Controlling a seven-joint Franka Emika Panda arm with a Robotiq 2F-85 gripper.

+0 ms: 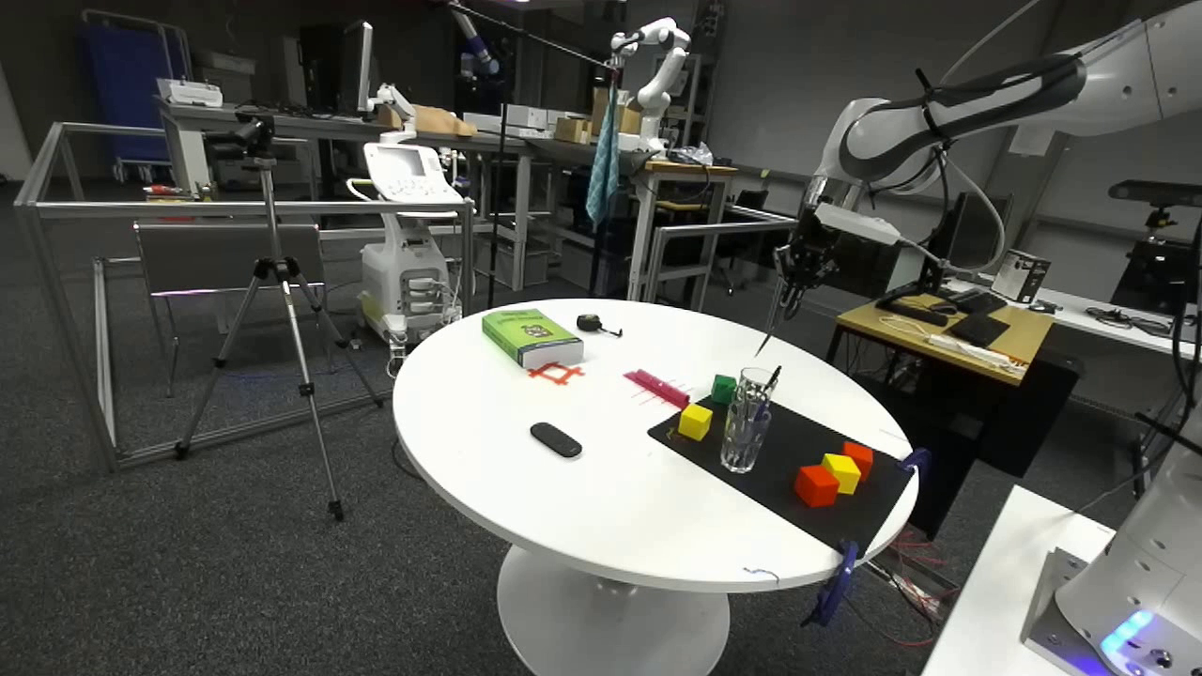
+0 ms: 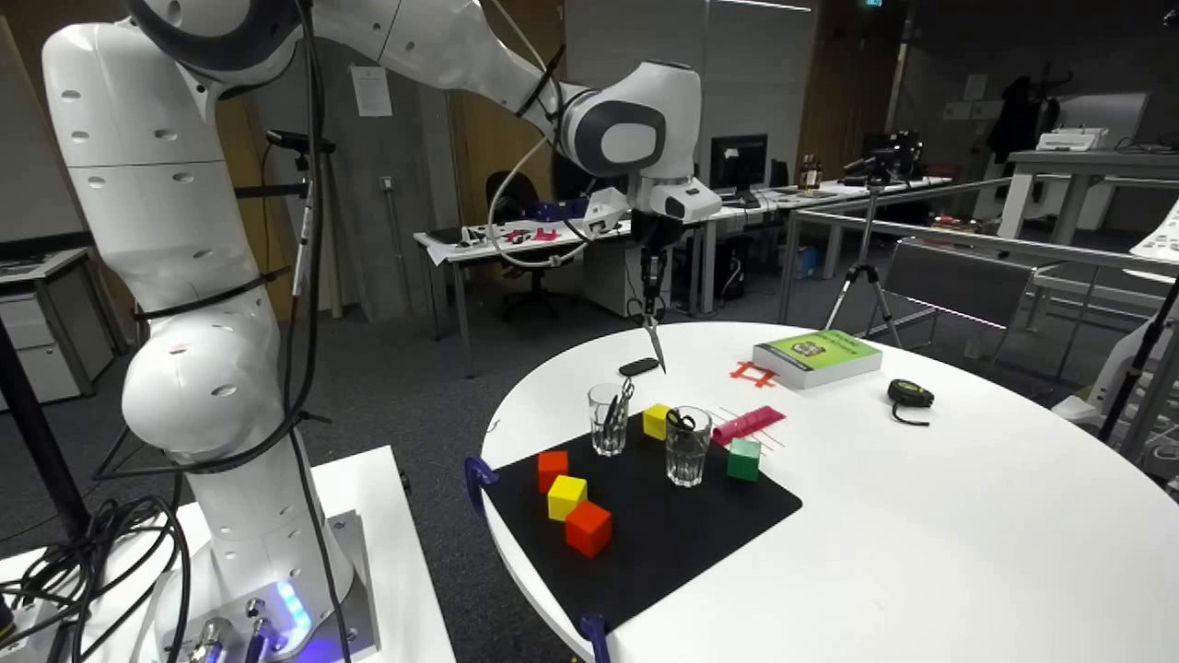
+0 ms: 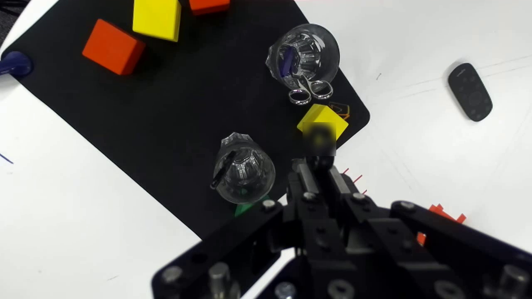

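One pair of scissors [image 2: 656,343] hangs in the air in an exterior view, points down and leaning slightly, with the jaws of the gripper [image 2: 652,306] clamped on its handle end; finger loops show to either side of the fingertips. On the black mat [image 2: 663,543] stand a glass [image 2: 700,451] with dark loops inside and a farther glass [image 2: 597,419]. A slow, level carry seems wise, since thin steel may pivot in so narrow a grip.

In an exterior view the blades [image 1: 770,321] slant above the white table [image 1: 488,451], with a yellow block [image 1: 695,422] and a green block [image 1: 723,389] lower down. Tip height is easier to judge from outside than from the wrist; any sideways move is best made with the points above the glass rims, any lowering done gently and upright.

In the wrist view the fingers [image 3: 307,179] stand close together, their ends in line with the yellow block; a blurred patch lies there, so the blades cannot be made out. Metal-looped scissors [image 3: 309,86] lean out over a rim just beside that block and call for clearance, as the gripper could snag them.
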